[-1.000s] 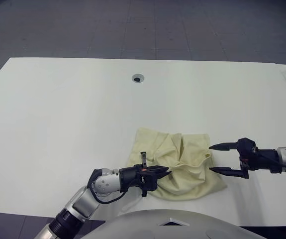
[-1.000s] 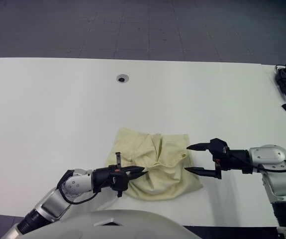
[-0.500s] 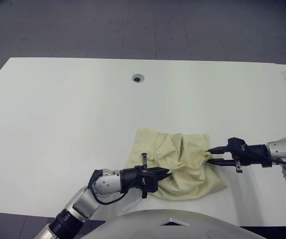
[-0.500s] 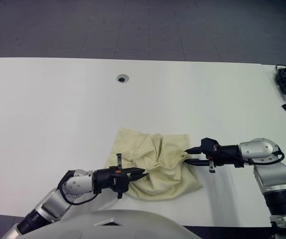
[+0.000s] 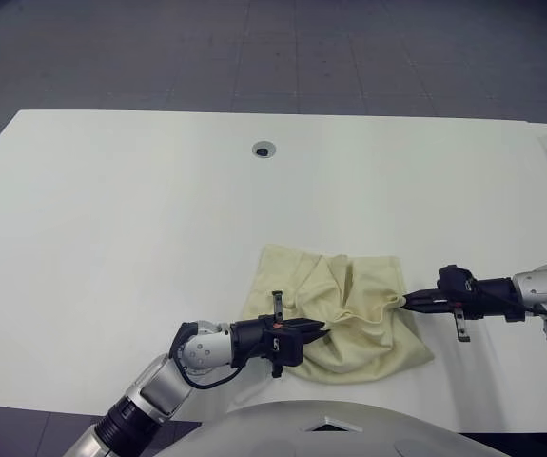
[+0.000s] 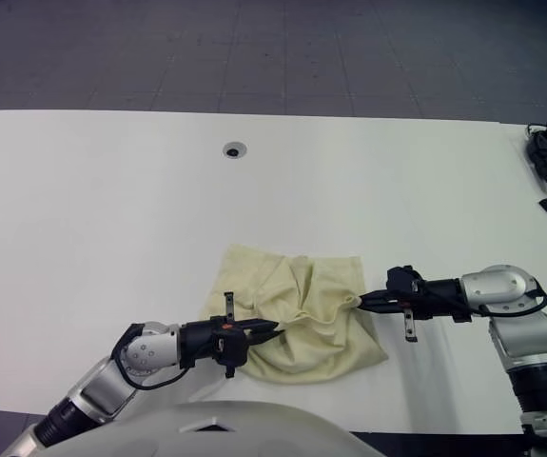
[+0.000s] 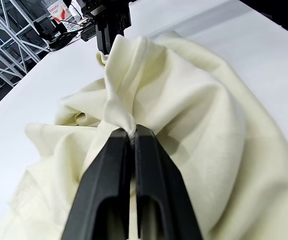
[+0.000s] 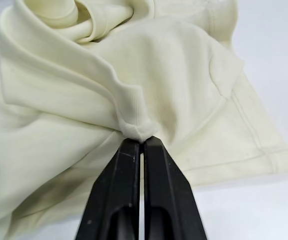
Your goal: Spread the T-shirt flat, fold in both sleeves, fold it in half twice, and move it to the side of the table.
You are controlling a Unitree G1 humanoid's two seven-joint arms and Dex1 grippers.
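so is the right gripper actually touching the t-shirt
Touching. The right wrist view shows the right gripper shut on a pinched fold of the T-shirt, with cloth bunched at its tips.

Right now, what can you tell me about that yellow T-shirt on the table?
The T-shirt is pale yellow, soft-looking cloth, lying in a crumpled heap with deep folds on the white table, near its front edge. A stitched hem shows along one edge. It is not yet spread flat. The left claw is shut on a bunch of cloth at its left side; the right claw is shut on a fold at its right edge.
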